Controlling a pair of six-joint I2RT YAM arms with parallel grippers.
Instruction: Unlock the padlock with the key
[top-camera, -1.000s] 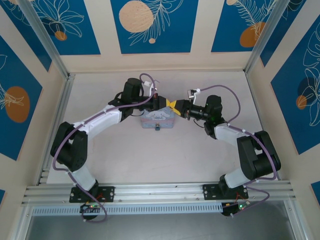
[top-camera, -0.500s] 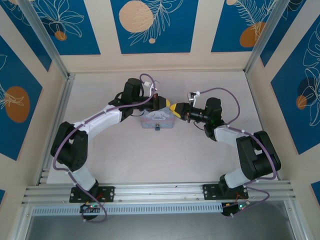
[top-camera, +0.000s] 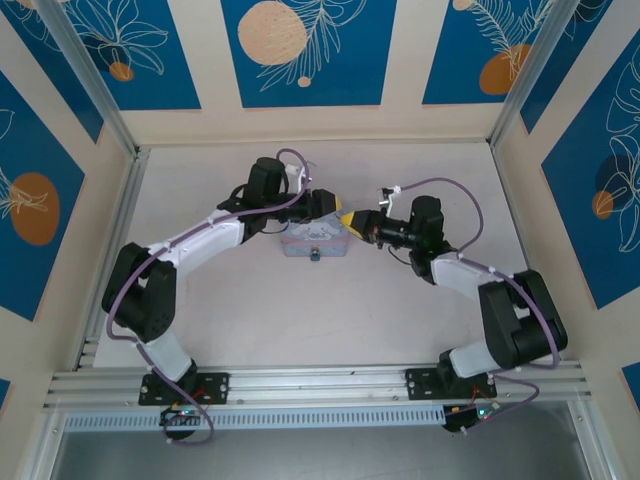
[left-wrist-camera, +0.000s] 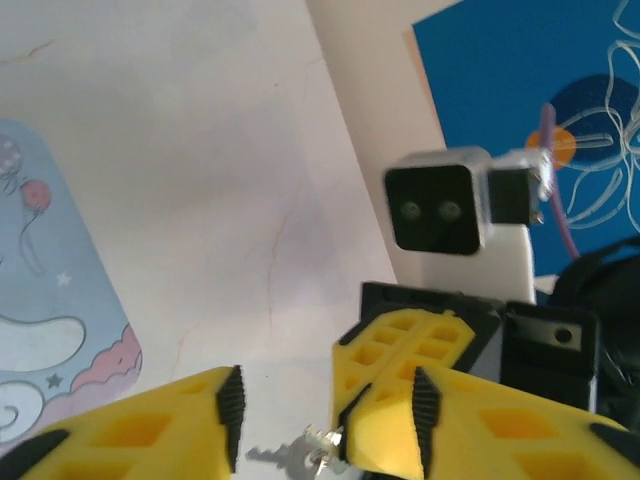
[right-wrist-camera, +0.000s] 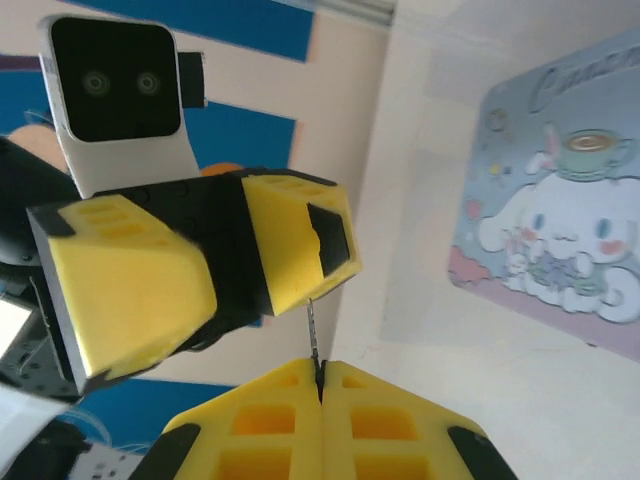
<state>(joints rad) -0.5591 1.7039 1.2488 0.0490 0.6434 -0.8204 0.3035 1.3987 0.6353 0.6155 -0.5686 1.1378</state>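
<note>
Thin key (right-wrist-camera: 311, 335) roughly level, pinched in right hand (right-wrist-camera: 320, 368); dark padlock (top-camera: 314, 254) at box (top-camera: 298, 243) edge.

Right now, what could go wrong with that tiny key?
The right gripper pinches the key with just its very fingertips, so it could slip or twist out and drop. The left gripper stands open close around it; a bump as the arms part might knock the key loose. If the key tilts, it may miss the small padlock by the tin box.
</note>
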